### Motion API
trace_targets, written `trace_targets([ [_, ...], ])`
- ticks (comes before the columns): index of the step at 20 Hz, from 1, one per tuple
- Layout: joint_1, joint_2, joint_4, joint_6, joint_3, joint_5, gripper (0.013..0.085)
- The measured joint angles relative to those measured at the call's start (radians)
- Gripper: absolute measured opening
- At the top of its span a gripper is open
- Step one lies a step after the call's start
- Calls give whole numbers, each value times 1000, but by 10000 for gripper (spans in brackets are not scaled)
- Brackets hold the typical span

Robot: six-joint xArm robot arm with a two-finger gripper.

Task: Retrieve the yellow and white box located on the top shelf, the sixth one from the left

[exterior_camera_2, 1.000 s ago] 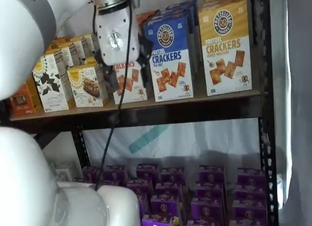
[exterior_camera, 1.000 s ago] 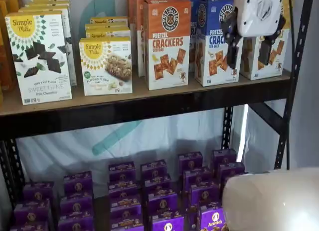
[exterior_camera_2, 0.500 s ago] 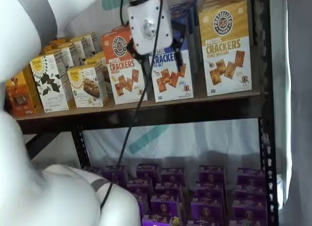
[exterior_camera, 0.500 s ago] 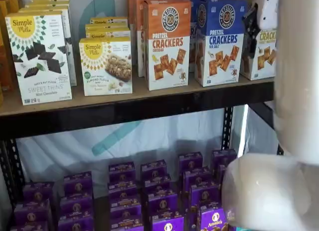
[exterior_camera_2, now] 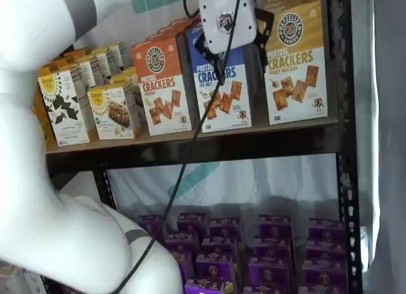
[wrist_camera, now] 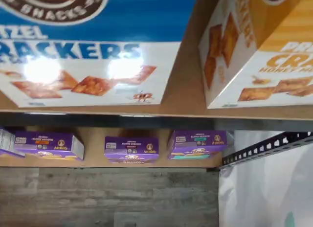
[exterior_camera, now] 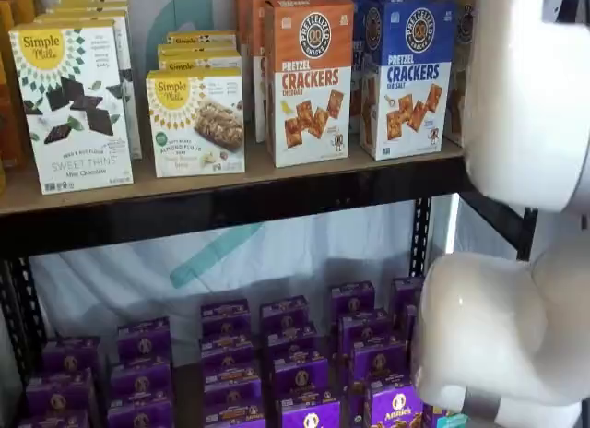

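The yellow box (exterior_camera_2: 295, 61) stands untouched at the right end of the top shelf (exterior_camera_2: 190, 142), beside the blue box (exterior_camera_2: 219, 85). The gripper (exterior_camera_2: 238, 56) hangs before them; its opening I cannot tell. Approach is underway; grasping and withdrawal remain.

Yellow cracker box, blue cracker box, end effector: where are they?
yellow and white box (exterior_camera_2: 295, 63), shelf view, front face.
blue cracker box (exterior_camera: 406, 73), shelf view, front face.
end effector (exterior_camera_2: 238, 55), shelf view, between black fingers.

a clear gap separates the yellow and white box (exterior_camera_2: 295, 63) from the blue box (exterior_camera_2: 219, 85).
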Motion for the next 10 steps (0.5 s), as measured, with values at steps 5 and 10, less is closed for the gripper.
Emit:
trace_targets([
  [5,-33,54,26,-30,-37,-47,850],
  [10,-72,99,58,-66,-82,-55,850],
])
